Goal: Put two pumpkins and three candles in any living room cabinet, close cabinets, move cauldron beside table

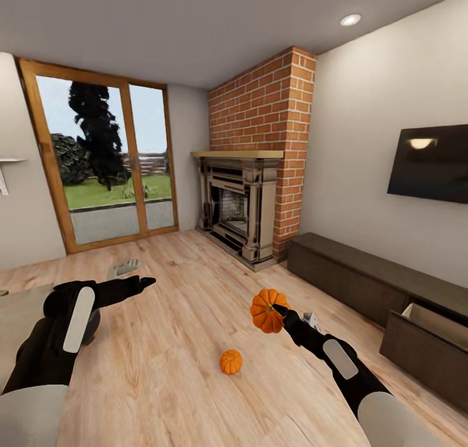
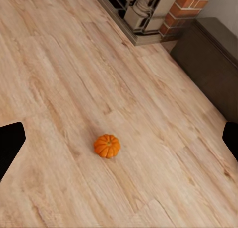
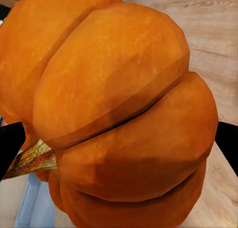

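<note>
My right gripper (image 1: 281, 312) is shut on one orange pumpkin (image 1: 267, 310), held above the wood floor; up close the pumpkin (image 3: 124, 114) sits between both fingertips, its stem to one side. The second pumpkin (image 1: 231, 362) lies on the floor between my arms. Through the left wrist camera this pumpkin (image 2: 107, 145) appears below my open left gripper (image 2: 120, 141), which hangs well above it. In the head view the left gripper (image 1: 144, 282) points forward at the left. The dark-brown cabinet (image 1: 351, 271) runs along the right wall, with one drawer (image 1: 432, 323) pulled open. I cannot make out candles or the cauldron.
A red-brick fireplace (image 1: 244, 206) stands ahead, a black TV (image 1: 432, 164) hangs on the right wall, and a glass door (image 1: 107, 164) is at the back left. Small pale grey things (image 1: 123, 267) lie on the floor near the door. A beige surface (image 1: 19, 310) lies at the far left.
</note>
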{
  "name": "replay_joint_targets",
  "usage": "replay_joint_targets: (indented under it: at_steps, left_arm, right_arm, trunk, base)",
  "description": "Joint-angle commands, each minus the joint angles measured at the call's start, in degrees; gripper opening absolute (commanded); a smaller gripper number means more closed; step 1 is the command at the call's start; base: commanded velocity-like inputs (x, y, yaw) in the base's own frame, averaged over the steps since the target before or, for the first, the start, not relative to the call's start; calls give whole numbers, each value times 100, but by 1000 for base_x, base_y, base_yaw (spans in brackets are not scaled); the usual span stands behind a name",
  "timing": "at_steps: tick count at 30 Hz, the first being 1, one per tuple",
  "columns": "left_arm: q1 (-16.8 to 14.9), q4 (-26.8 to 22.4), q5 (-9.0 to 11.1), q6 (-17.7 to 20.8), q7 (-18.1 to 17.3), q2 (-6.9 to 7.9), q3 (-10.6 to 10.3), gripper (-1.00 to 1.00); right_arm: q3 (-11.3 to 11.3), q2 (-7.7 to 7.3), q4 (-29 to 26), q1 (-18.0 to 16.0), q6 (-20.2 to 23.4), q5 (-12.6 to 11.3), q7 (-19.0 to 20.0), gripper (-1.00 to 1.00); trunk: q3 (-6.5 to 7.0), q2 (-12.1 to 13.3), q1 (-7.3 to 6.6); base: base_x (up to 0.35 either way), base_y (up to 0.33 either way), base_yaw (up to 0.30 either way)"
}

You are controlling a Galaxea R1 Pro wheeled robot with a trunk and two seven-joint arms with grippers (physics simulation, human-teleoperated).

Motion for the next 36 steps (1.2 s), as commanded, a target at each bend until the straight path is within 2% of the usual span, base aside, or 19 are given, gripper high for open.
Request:
replay_joint_targets:
  at_steps: [1, 10, 26, 36]
  left_arm:
    - [-7, 13, -47, 24, -56, -1, 8, 100]
    - [-9, 10, -50, 24, -58, -1, 1, 100]
    - [-8, -5, -50, 24, -58, -1, -1, 100]
    - [-9, 33, -50, 24, -58, -1, 6, 100]
  right_arm:
    - [6, -3, -2, -4, 24, -50, -2, -100]
    - [5, 2, -2, -4, 24, -50, -2, -100]
    - [6, 4, -2, -4, 24, -53, -2, -100]
    - [6, -2, -2, -4, 24, -59, -2, -100]
  trunk:
    - [-7, -3, 2]
    - [-7, -3, 2]
    - [-7, -3, 2]
    - [-7, -3, 2]
  base:
    - [270, 29, 0]
    - [236, 6, 0]
    - [137, 1, 0]
    - [233, 125, 2]
